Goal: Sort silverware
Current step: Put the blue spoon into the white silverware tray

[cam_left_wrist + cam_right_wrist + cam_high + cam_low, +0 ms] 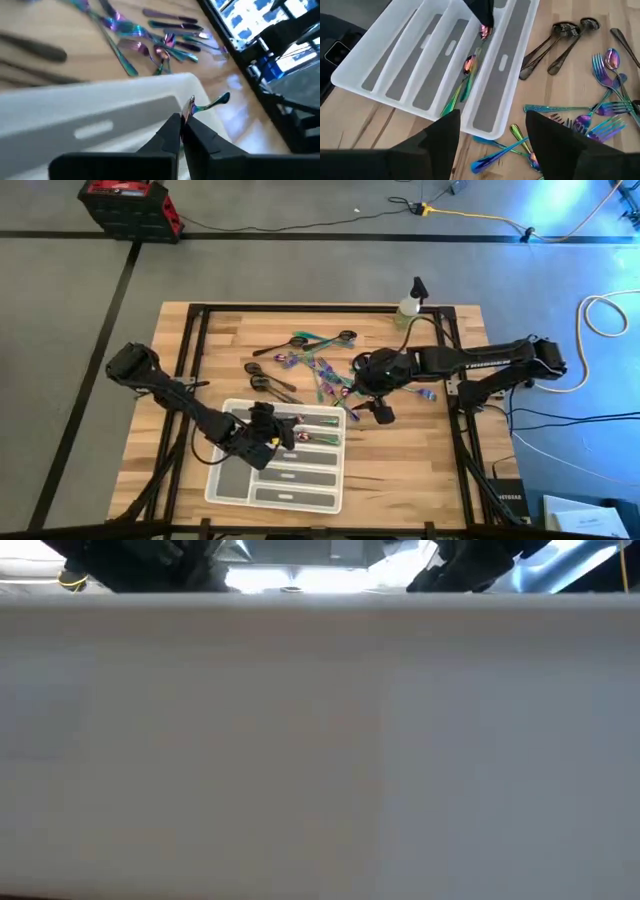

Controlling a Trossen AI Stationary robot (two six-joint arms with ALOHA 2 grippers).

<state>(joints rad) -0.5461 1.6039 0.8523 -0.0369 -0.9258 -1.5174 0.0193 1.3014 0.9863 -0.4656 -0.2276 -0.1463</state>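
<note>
The left gripper [181, 131], over the tray [232, 488], pinches an iridescent spoon [204, 105] (hidden from above). The right gripper [492, 131], fingers spread, hovers over loose silverware [322, 372] mid-tabletop.

High view looks straight down on the whole table [420, 470]; both wrist views share the tray [395, 60] close up.

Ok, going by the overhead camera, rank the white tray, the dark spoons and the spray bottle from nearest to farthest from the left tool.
1. White tray: right under the left tool, at the table's front.
2. Dark spoons: mid-table, just beyond the tray.
3. Spray bottle: far back edge, on the right arm's side.
</note>
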